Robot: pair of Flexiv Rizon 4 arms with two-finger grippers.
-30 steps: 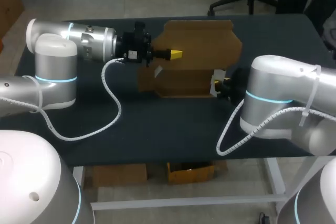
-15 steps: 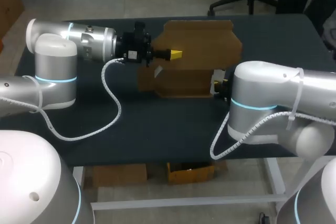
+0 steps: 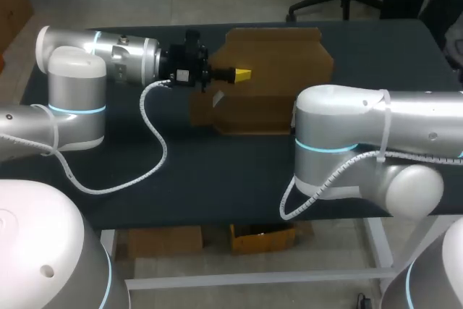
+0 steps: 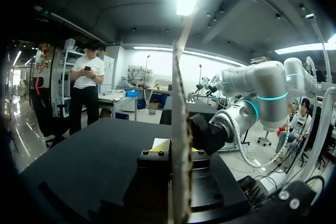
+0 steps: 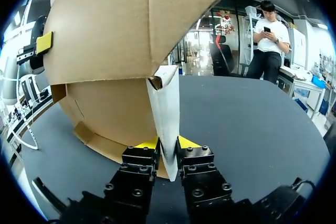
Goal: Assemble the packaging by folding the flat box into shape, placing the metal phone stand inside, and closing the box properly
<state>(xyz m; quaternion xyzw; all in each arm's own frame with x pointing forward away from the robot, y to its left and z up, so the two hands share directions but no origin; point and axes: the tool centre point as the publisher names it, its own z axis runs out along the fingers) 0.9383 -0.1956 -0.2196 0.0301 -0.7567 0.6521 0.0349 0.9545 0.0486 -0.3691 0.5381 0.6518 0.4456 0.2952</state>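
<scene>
The brown cardboard box [image 3: 278,63] stands partly folded at the back middle of the table, its large panel upright. My left gripper [image 3: 242,74] comes in from the left and is shut on that panel's edge. In the left wrist view the panel [image 4: 181,103] runs edge-on between the fingers of that gripper [image 4: 176,150]. My right gripper [image 5: 168,148] is closing on a narrow side flap [image 5: 165,108] under the box [image 5: 121,30]. In the head view the right arm [image 3: 340,135] hides its own gripper. No phone stand shows.
The black table [image 3: 217,171] has bare surface in front of the box and to both sides. My right arm's elbow bulks over the table's right front. The left arm's white cable [image 3: 152,142] hangs over the left part.
My right arm's elbow has swung left over the table, now covering its gripper in the head view. The left arm and the box have kept still.
</scene>
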